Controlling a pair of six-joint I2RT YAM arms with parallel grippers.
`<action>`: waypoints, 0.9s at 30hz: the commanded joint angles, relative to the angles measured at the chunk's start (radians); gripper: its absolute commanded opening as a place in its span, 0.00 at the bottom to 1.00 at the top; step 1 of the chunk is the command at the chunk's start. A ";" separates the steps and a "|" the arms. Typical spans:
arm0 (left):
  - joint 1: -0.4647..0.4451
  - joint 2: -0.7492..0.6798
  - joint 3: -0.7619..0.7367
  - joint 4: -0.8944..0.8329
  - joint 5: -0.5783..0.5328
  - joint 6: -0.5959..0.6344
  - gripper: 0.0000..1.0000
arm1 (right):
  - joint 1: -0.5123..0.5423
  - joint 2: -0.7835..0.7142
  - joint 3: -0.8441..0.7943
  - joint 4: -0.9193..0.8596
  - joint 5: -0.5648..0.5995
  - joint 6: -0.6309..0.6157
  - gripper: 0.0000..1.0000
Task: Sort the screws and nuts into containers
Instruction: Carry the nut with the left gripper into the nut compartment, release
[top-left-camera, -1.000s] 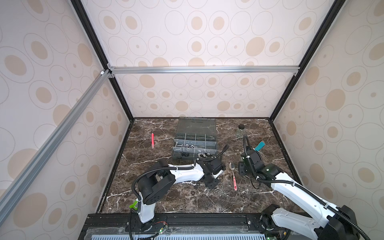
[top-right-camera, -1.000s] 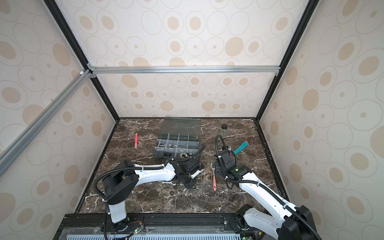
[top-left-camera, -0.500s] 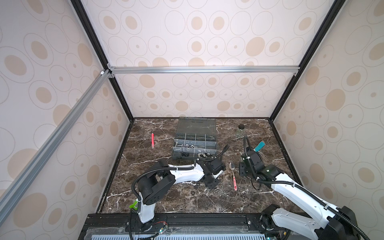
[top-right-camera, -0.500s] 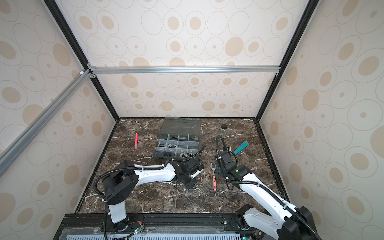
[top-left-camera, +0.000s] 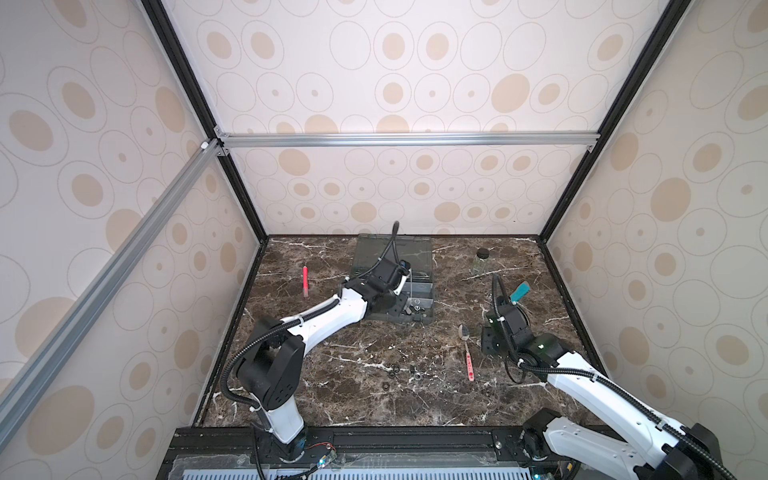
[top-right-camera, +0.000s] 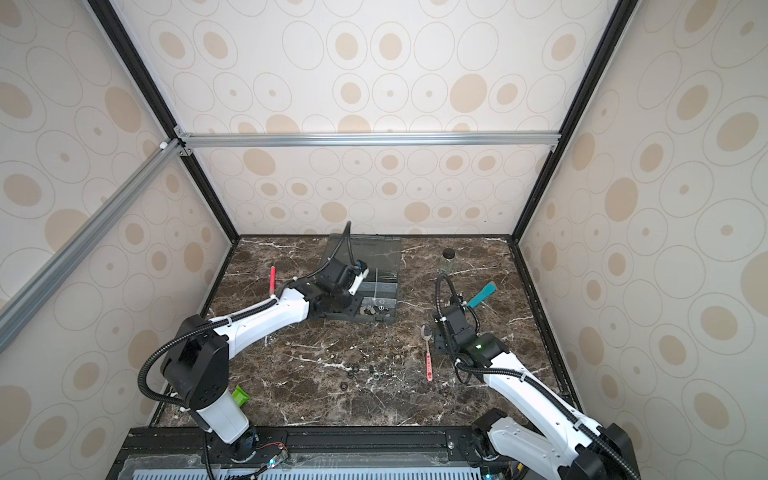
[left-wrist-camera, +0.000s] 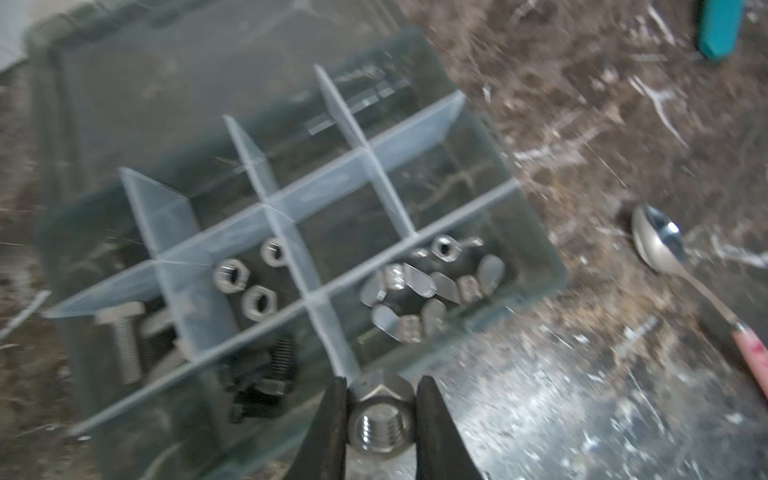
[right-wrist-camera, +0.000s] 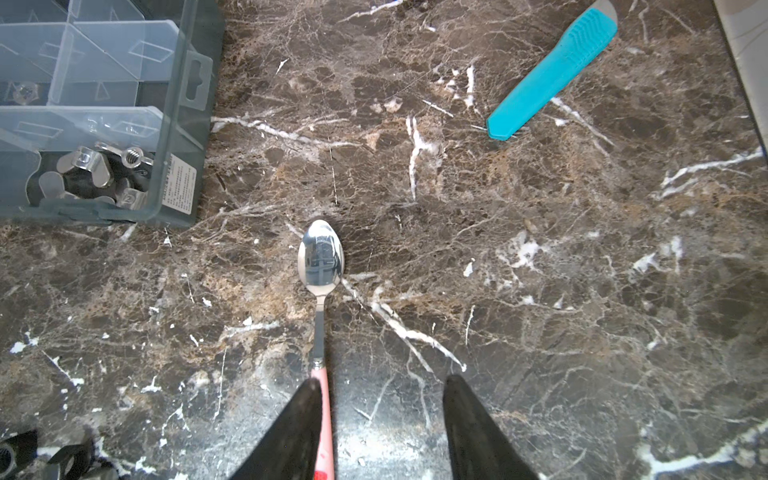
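My left gripper (left-wrist-camera: 381, 386) is shut on a silver hex nut (left-wrist-camera: 380, 419), held just above the front wall of the grey organizer box (left-wrist-camera: 540, 249). Its containers hold hex nuts (left-wrist-camera: 245, 282), wing nuts (left-wrist-camera: 419, 291), a silver screw (left-wrist-camera: 124, 340) and black screws (left-wrist-camera: 266, 374). In both top views the left arm reaches over the box (top-left-camera: 424, 291) (top-right-camera: 390, 291). Loose nuts (top-left-camera: 392, 370) (top-right-camera: 353, 370) lie on the marble nearer the front. My right gripper (right-wrist-camera: 383, 380) stands open and empty, low over the table.
A pink-handled spoon (right-wrist-camera: 322, 257) (top-left-camera: 464, 332) lies beside one right finger. A teal-handled tool (right-wrist-camera: 552, 75) (top-left-camera: 520, 292) lies at the right, a black-capped glass jar (top-left-camera: 481, 262) at the back right, a red pen (top-left-camera: 305, 282) at the left.
My left gripper has shut on the nut and moved from the table in front of the box up to the box's front wall. The right arm has moved slightly to the right and toward the front.
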 joint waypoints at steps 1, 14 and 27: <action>0.069 0.047 0.085 -0.005 0.026 0.051 0.19 | -0.008 -0.044 -0.017 -0.048 0.025 0.015 0.51; 0.174 0.213 0.183 0.024 0.075 0.068 0.19 | -0.008 -0.143 -0.051 -0.101 0.043 0.040 0.51; 0.180 0.221 0.163 0.031 0.091 0.067 0.39 | -0.008 -0.138 -0.050 -0.091 0.024 0.049 0.52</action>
